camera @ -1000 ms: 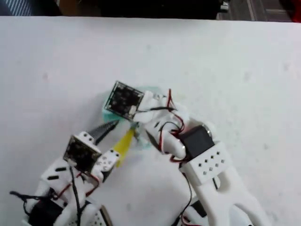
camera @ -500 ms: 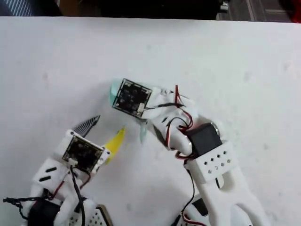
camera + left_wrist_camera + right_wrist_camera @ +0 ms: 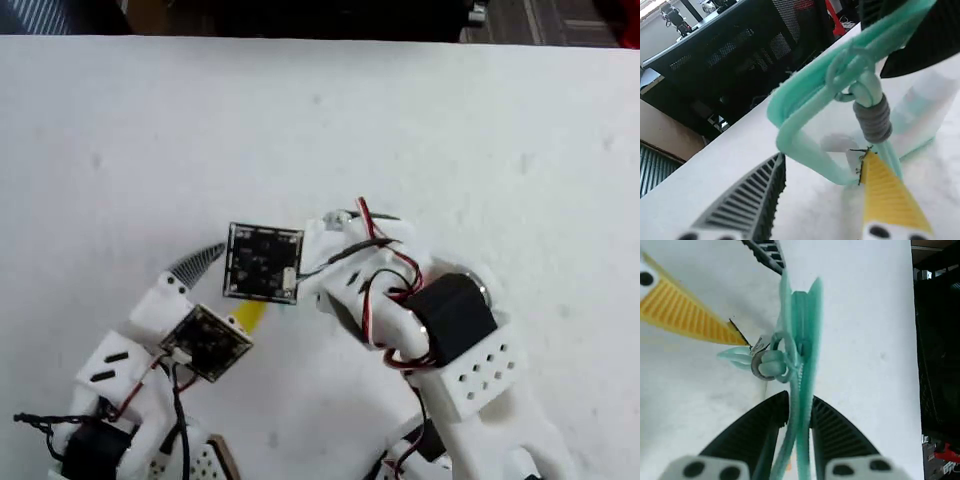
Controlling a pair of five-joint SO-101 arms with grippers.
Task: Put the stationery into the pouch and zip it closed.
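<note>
Just changed: your right arm has drawn back toward your left arm. It carried the pouch (image 3: 801,330) along, still under its own wrist camera as it was half a second ago. Your left arm stayed roughly where it was in that same half second.
Right hand: your right hand (image 3: 799,400) is clamped on the pouch. One dark finger sits on each side of the teal edge, and the rest of the pouch runs out ahead of the fingertips.
Left hand: your left hand (image 3: 822,162) is spread wide with nothing gripped. The teal loop of the pouch sits between its grey finger and its yellow finger.
Zipper pull: the zipper pull (image 3: 871,117) sits just off the tip of the yellow finger, so close that you cannot tell whether they touch. It lies just ahead of the right hand's fingertips.
What it means: both hands are back at the zip, so this looks like the closing step, with the pull not yet taken. You cannot tell whether the stationery is inside.
Surface: the surface (image 3: 480,130) is white and stretches well beyond both hands.
Room: black mesh furniture (image 3: 740,55) stands past the far edge of the surface.
</note>
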